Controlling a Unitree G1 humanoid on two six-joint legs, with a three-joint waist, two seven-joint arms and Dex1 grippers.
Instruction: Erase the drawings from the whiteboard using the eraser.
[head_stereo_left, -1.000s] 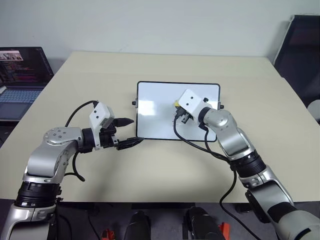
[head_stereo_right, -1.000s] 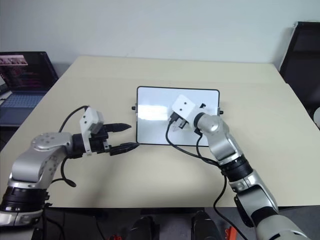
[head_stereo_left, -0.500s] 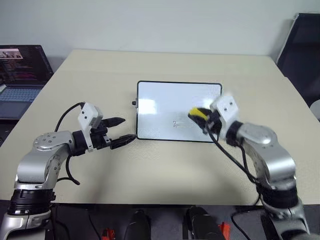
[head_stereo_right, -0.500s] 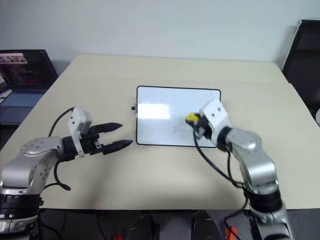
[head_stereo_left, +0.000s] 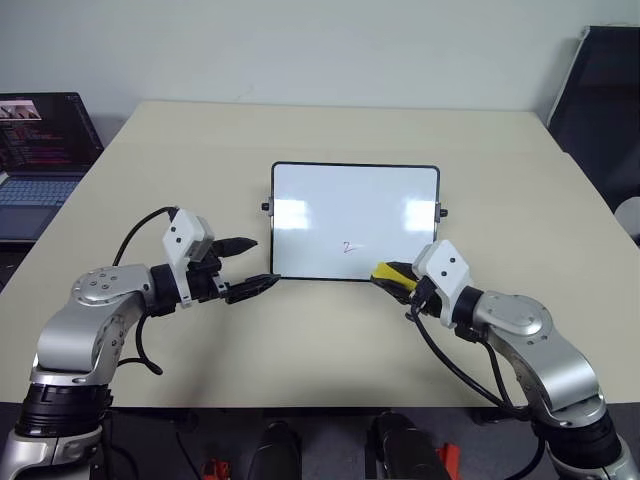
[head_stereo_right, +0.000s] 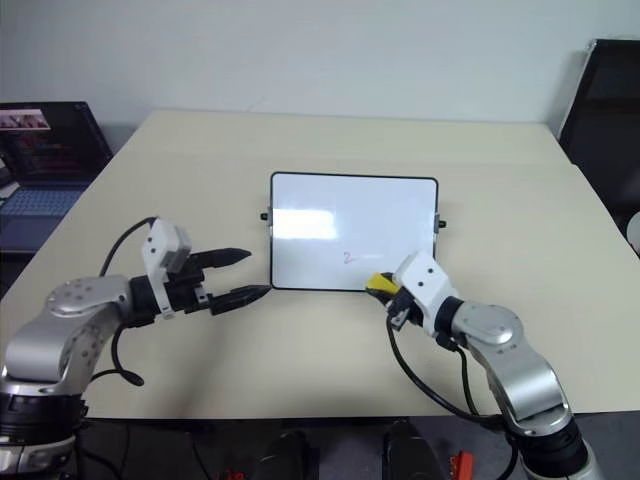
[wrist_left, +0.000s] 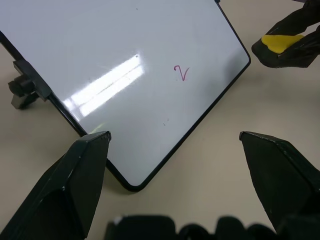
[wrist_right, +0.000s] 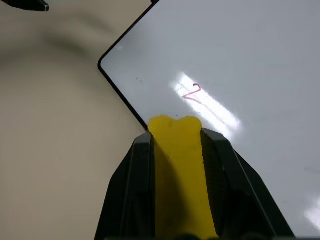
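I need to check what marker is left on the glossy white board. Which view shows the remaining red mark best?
The right wrist view: the small red "2" mark reads clearly on the glossy white black-framed whiteboard, just past the yellow eraser. The left wrist view shows it turned; both eye views show it tiny.

A glossy white whiteboard (head_stereo_left: 330, 205) with a thin black frame bears one dark reddish drawing (head_stereo_left: 347, 247), the eraser (wrist_right: 177, 170) is yellow between black fingers (wrist_right: 127, 190), and the table (head_stereo_left: 330, 130) is beige.
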